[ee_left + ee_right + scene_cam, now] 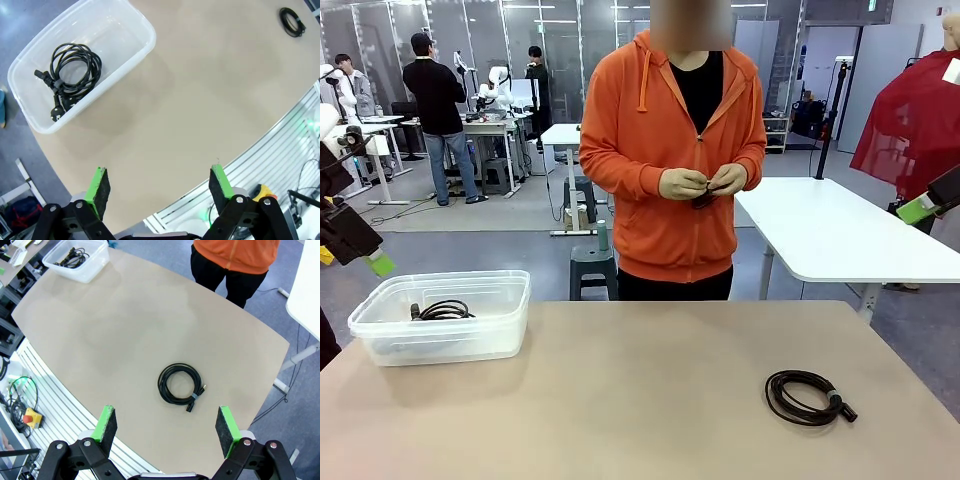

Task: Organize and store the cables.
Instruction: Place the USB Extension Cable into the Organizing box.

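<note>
i am holding my right pincer (166,421) released, its two green pads spread wide and gripping nothing. it is hanging above the near edge of the tan table (100,330). the loose coiled cable (179,382) is lying flat on the table just beyond the gap between my fingers, a little toward the right finger, apart from both. its plug end is pointing back toward me, with a small band around the coil there.

my left pincer (159,179) is also hanging released and empty, over the table's edge at the other end. the clear plastic bin (145,31) is sitting well beyond it, up and to the left of my fingers. a bundled cable (70,70) with plug ends is lying inside, on the bin's floor. from this wrist the coiled cable is showing as a tiny ring far off at the top right.

across the table a person in an orange hoodie (670,130) is standing with both hands (705,182) together at the waist, fingering a small dark thing (704,198). it is too small for me to tell what it is.

in the front view my arms are being cut off by the picture's sides, so little more than a green pad is showing on each. the bin's cloudy wall is blurring the lower part of the cable inside.
</note>
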You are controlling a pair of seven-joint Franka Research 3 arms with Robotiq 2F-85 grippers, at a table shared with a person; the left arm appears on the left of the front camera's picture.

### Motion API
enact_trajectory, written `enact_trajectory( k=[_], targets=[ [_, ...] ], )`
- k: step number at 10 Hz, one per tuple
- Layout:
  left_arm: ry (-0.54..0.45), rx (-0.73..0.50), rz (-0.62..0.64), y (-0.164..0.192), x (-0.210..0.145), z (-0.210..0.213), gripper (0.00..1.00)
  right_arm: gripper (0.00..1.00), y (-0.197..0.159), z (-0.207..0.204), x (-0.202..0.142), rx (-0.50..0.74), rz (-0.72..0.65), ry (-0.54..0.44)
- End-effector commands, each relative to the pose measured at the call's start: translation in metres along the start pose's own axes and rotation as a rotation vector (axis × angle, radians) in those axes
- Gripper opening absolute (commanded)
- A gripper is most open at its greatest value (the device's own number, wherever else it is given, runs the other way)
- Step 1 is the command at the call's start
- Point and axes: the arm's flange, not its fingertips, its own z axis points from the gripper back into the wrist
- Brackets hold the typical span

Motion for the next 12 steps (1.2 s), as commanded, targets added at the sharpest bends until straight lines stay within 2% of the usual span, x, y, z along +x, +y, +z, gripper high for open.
enact_trajectory(
  k=[1, 12],
  targets=[
    [0.001, -0.001, 0.0, 0.0007, 0.0014, -0.0002, 1.0, 1.0, -0.0017, 0.0004, -0.0008, 0.016, 0.012, -0.004],
    [0.001, -0.001, 0.0, 0.0007, 0.0014, -0.0002, 1.0, 1.0, -0.0017, 0.0004, -0.0008, 0.016, 0.012, -0.004]
  ],
)
